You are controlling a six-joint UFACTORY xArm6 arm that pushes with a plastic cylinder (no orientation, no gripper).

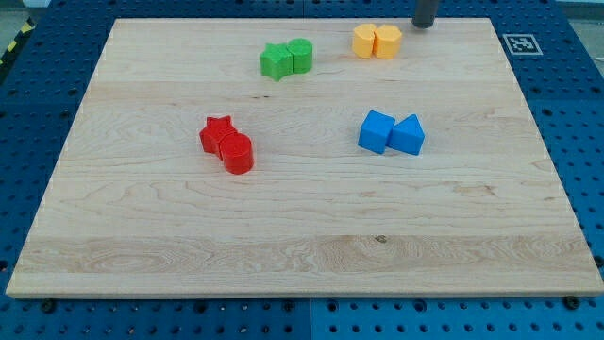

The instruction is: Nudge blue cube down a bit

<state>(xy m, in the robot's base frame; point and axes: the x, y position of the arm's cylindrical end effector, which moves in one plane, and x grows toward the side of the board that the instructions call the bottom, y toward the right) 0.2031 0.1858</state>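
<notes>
- Risk, as I judge it: the blue cube [377,131] touches a blue triangular block [409,135] on its right — a push landing off-centre would drag both.
- The yellow blocks [377,42] sit near the path.
- My tip [424,25] rests at the counter [170,236] top edge, well above the cube; no gripper here.

Only the lower end of the rod is in frame, entering from the view's top edge, right of centre. It reads as a short, dark, upright cylinder. My tip [424,25] sits at the far edge of the surface [283,236]. The arm above the rod is cropped out. Contact between tip and surface cannot be confirmed.
</notes>
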